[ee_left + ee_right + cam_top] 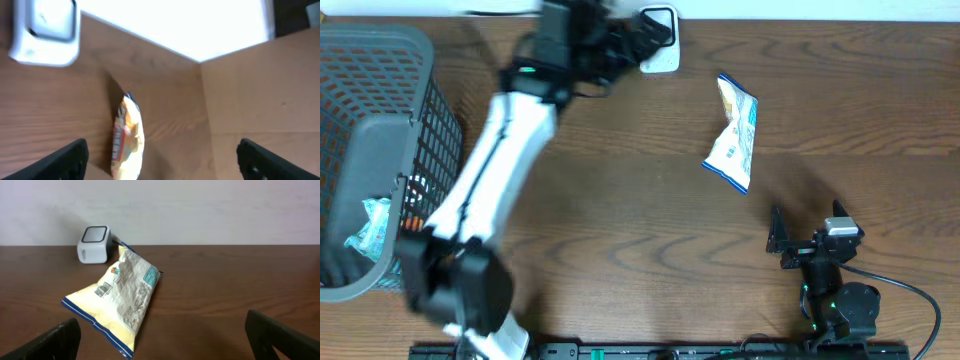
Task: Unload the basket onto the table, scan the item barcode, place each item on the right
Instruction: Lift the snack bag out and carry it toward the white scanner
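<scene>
A crumpled snack bag (733,133) lies loose on the wooden table (620,200), right of the white scanner (660,55), with the left gripper (162,157) by the scanner and the right gripper (165,340) nearer the front, both with fingers spread wide apart.

A gray plastic mesh basket (438,125) stands at the left end of the dark wood-grain table (640,220), partly cut off by the edge of the overhead view. Inside the basket, low against its right wall, lies a crumpled pale blue and white packet (370,228). Beside it, behind the mesh, sits something with orange print too small to name. Beyond the basket, a plain white wall (210,210) runs along the table's far edge.
</scene>
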Available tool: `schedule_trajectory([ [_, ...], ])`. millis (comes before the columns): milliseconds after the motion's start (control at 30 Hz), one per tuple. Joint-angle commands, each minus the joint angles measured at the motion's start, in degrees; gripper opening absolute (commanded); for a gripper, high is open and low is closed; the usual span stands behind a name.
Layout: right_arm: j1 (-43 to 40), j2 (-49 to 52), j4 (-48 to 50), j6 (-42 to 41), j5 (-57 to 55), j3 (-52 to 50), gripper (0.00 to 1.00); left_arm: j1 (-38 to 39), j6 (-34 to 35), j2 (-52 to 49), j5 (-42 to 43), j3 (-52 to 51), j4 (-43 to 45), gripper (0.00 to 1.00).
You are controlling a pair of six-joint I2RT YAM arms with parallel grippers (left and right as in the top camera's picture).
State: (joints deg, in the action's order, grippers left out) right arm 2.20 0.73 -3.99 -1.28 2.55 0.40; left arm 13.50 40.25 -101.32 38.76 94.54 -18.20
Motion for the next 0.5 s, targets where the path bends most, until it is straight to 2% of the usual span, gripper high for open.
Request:
schedule_trajectory([
  [0,-0.3,-0.2,-0.3,-0.8,-0.5,-0.1,0.99,-1.9,-6.8,4.5,1.0,1.5,-3.8,0.68],
  [100,-0.3,-0.2,-0.2,-0.8,-0.5,-0.1,0.99,-1.6,-7.5,5.6,0.7,1.5,-7.2,0.46],
  [200,-0.3,-0.2,-0.2,-0.8,-0.5,-0.1,0.99,0.1,-7.5,5.0,0.6,1.2,-8.8,0.29],
  [267,-0.3,-0.2,-0.2,-0.8,-0.5,-0.1,0.99,2.1,-7.5,4.1,0.6,1.1,-8.7,0.12],
  [300,-0.3,-0.2,-0.2,-0.8,-0.5,-0.1,0.99,3.0,-7.4,3.5,0.1,1.1,-8.7,0.08],
  [467,-0.3,-0.2,-0.3,-0.8,-0.5,-0.1,0.99,10.4,-7.4,-0.8,-8.0,1.0,-8.5,0.08],
])
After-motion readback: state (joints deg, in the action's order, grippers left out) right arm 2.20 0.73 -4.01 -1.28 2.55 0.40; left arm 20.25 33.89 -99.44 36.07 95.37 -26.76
